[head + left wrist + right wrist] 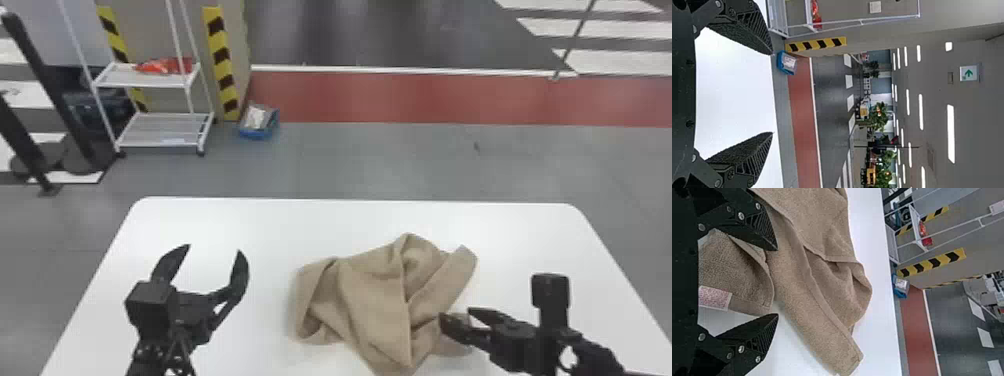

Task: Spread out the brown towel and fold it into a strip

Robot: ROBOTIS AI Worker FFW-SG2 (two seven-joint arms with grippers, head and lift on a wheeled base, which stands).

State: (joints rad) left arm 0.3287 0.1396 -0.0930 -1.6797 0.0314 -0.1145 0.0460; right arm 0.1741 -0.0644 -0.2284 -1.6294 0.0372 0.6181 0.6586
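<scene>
On the tabletop [265, 220], the brown towel [375, 295] lay crumpled, so spreading came first. The left end effector [214, 249] and right end effector [777, 282] gaped wide, empty; the right, beside the cloth, probably needed a corner next.

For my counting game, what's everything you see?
towel: 1, brown, crumpled on the table
tag: 1, whitish, on the towel
table: 1, white, under the towel
rack: 1, white, floor behind, left
red thing: 1, red, rack shelf
bin: 1, blue, floor by rack
posts: 2, black, left of rack
plants: several, green, far off
sign: 1, green-white, high up
left gripper: 1, black, open, left of towel
right gripper: 1, black, open, at towel's right
</scene>
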